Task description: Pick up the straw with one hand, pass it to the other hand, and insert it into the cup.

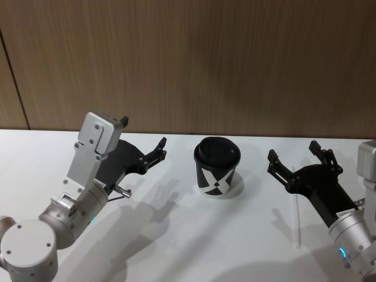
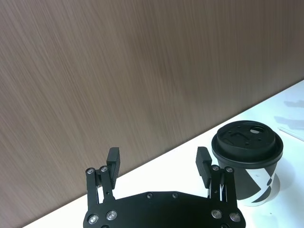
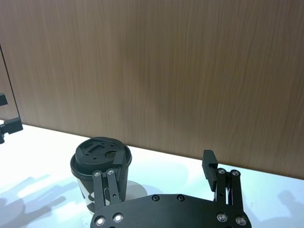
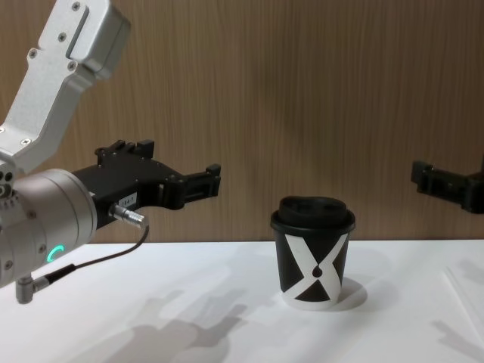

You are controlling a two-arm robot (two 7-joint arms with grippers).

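Note:
The black cup (image 1: 217,171) with the white X and domed lid stands upright mid-table, also seen in the chest view (image 4: 312,253). On the table to its right lies the thin white straw (image 1: 297,222), its far end under my right gripper (image 1: 293,150). That gripper hovers open above the straw, holding nothing. Left of the cup, my left gripper (image 1: 143,133) hangs in the air, open and empty, pointing towards the wall. In the left wrist view the cup (image 2: 247,161) sits beyond the open left gripper (image 2: 158,159). The right wrist view shows the cup (image 3: 97,164) behind one finger of the open right gripper (image 3: 165,164).
The white table (image 1: 176,235) runs back to a brown wood-panel wall (image 1: 188,64) just behind the cup. Bare tabletop lies in front of the cup and between the two arms.

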